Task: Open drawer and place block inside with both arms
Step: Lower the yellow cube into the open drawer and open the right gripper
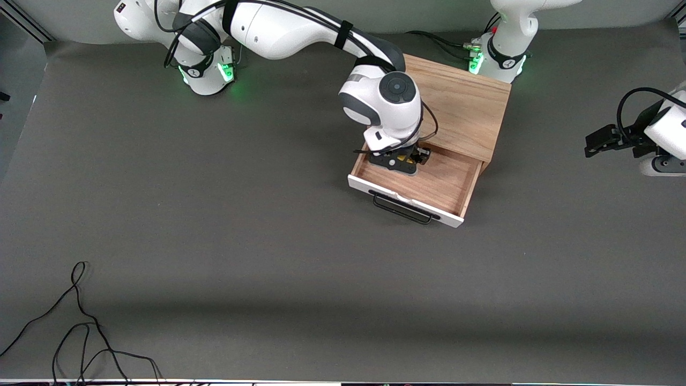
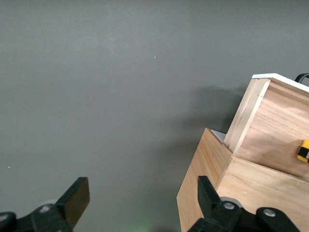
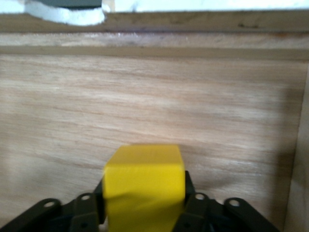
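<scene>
The light-wood cabinet (image 1: 461, 107) stands near the left arm's base. Its drawer (image 1: 412, 199) is pulled open toward the front camera, with its white front panel and black wire handle (image 1: 402, 209). My right gripper (image 1: 404, 163) is down inside the drawer, opening around the yellow block (image 1: 402, 158). In the right wrist view the block (image 3: 145, 186) sits between the fingers (image 3: 193, 200) just over the drawer floor (image 3: 145, 96). My left gripper (image 1: 600, 142) waits open and empty past the left arm's end of the cabinet. Its wrist view shows the gripper (image 2: 143, 195), the cabinet (image 2: 203, 183), the drawer (image 2: 270, 125) and the block (image 2: 303, 150).
Loose black cables (image 1: 80, 332) lie on the grey table mat at the right arm's end, close to the front camera. The right arm's forearm and wrist (image 1: 386, 102) hang over the cabinet top and the drawer.
</scene>
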